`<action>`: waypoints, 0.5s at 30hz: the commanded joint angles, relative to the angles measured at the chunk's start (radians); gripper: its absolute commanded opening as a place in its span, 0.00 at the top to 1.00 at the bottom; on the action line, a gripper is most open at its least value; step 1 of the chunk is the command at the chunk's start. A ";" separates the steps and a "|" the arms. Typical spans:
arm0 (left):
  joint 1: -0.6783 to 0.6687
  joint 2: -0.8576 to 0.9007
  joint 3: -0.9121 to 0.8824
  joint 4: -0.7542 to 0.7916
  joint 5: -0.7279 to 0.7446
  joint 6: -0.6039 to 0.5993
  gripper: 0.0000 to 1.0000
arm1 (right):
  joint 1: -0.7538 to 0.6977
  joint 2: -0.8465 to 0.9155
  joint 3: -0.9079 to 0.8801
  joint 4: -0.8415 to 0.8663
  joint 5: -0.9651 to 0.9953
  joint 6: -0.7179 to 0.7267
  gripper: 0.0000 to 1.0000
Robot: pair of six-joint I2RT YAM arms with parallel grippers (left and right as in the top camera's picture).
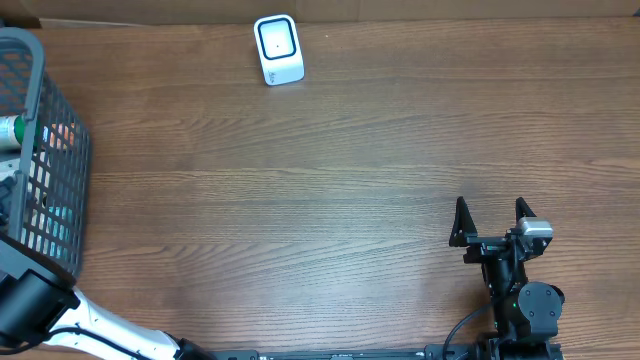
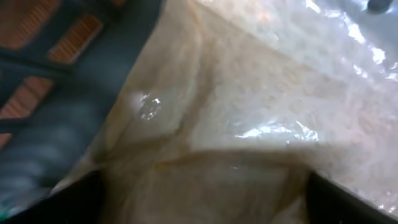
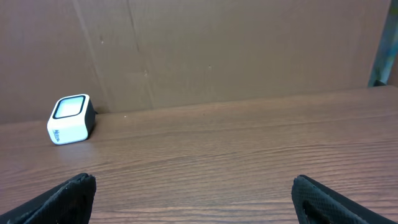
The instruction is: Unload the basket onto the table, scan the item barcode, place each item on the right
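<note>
Basket of dark grey plastic mesh [image 1: 62, 190] far left: green-ended white thing [image 1: 10, 130], orange and teal bits showing through wall. Task item in there too, crinkly cream see-through plastic pouch [image 2: 249, 106]. Guessing light, floppy, slippery; pinch fold or seam, not flat face. Left gripper [image 2: 205, 202] jaws wide, pouch between, no grip yet. White boxy scanner [image 1: 278, 50] at back. Right gripper [image 1: 490, 222] wide open, empty.

Scanner [image 1: 278, 50]: small white box, dark rounded window facing up, standing near the far edge of the table [image 1: 350, 180], left of centre. Item: clear crinkled bag [image 2: 249, 124], pale beige contents, lying against grey basket [image 2: 56, 106] wall.
</note>
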 commanded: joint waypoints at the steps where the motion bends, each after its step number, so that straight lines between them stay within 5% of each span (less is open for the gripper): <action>1: 0.008 0.028 -0.015 0.001 0.010 0.023 0.35 | -0.002 -0.005 -0.010 0.006 0.005 -0.005 0.00; 3: 0.008 0.029 -0.015 0.000 0.010 0.023 0.65 | -0.002 -0.005 -0.010 0.006 0.005 -0.005 0.00; 6: 0.008 0.028 -0.015 0.000 0.010 0.023 0.92 | -0.002 -0.005 -0.010 0.006 0.005 -0.005 0.00; 15: 0.008 0.026 0.042 -0.055 0.010 0.013 0.96 | -0.002 -0.005 -0.010 0.006 0.005 -0.005 0.01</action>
